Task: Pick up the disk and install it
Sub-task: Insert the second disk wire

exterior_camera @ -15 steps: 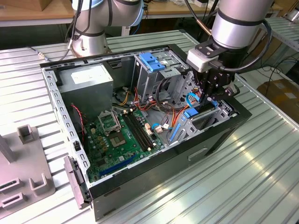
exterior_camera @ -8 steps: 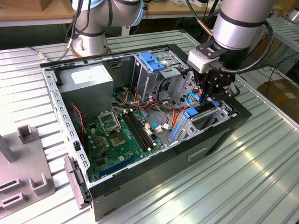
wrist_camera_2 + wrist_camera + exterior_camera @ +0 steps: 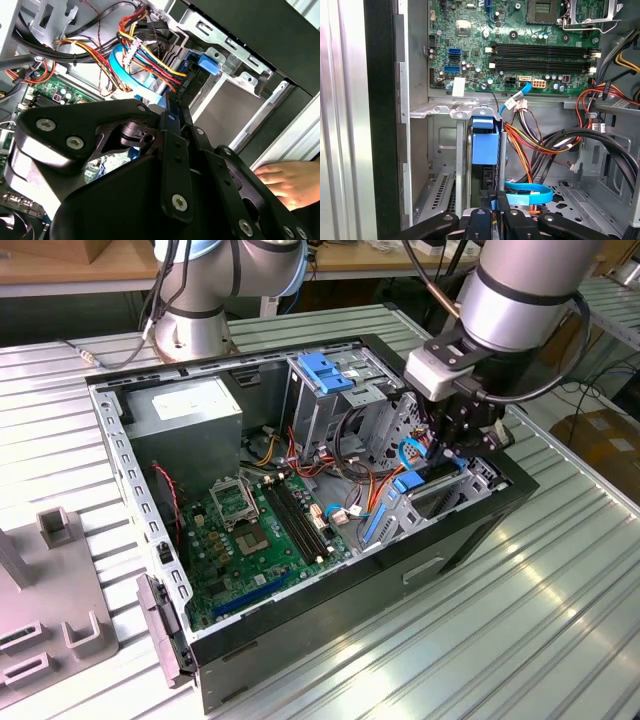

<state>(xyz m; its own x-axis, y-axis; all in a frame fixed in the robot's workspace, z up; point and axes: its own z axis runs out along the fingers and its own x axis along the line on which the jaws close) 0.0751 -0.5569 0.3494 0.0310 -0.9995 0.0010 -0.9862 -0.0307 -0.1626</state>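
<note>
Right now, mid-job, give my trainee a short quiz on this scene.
1. True or false: the gripper hangs over the grey power supply.
2. The flat cable beside the drive bay is: A red, B blue, C white.
3. Fill in: in the second wrist view, a person's ____ shows outside the case.
Key: 1 false, it is at the drive bay; 2 B; 3 hand.

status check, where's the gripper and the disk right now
Gripper down inside the open computer case, at the drive bay, shut on the disk. Disk stands on edge in the bay slot. Loose cables beside it; a hand rests nearby.
</note>
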